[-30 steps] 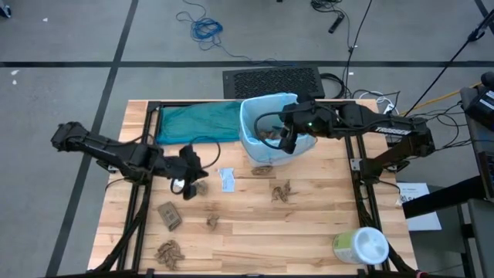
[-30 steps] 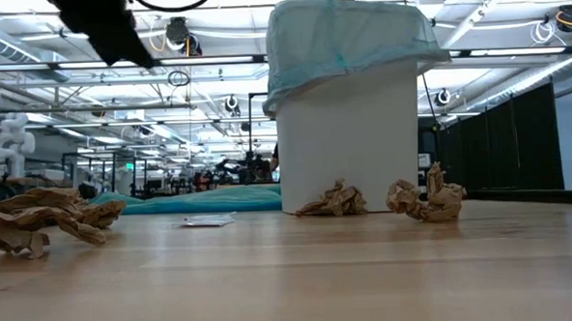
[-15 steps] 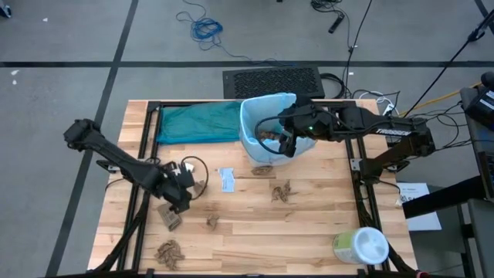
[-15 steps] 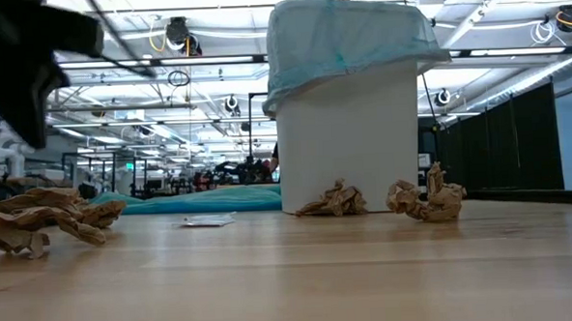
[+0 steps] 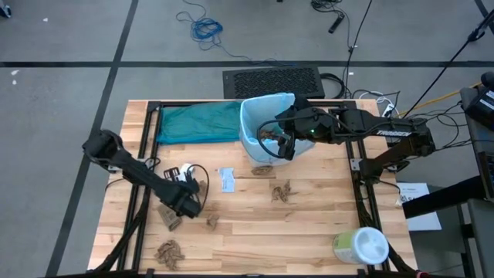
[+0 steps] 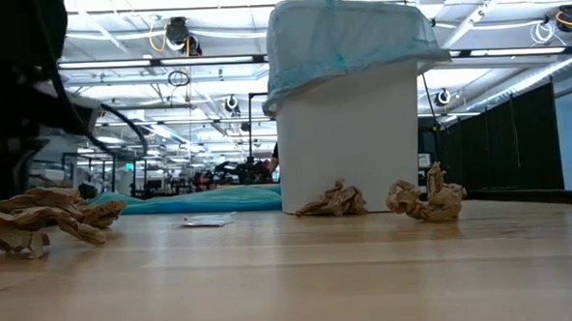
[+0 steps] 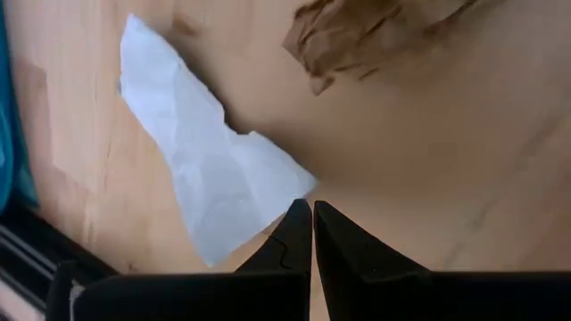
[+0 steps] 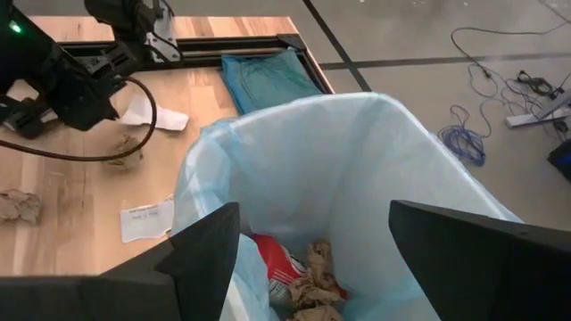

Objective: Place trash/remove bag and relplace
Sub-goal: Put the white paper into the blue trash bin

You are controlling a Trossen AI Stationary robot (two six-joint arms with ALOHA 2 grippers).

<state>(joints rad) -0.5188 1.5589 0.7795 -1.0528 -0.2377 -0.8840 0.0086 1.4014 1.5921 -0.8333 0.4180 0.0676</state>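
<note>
A white bin lined with the light-blue bag stands at the table's far middle. My right gripper hangs open over its mouth. Inside lie brown wads and a red item. More trash lies on the table: brown wads and white scraps. My left gripper is shut and points steeply down at the table's left part, beside a white scrap and a brown wad. My left gripper's shut fingertips come from above and stand at a corner of the white scrap. Whether they touch the scrap or the table I cannot tell.
A teal bag lies flat at the far left. A white-and-green tub stands at the near right corner. One wad rests against the bin's near side, a second lies clear of it, nearer the table's near edge, and another wad lies at the near left. Black frame rails cross the table.
My left gripper has come down toward the table and its near edge. It has tipped from nearly level to pointing steeply down and has stayed shut. In the low view its arm now fills the left side. The trash and the bin have not moved.
</note>
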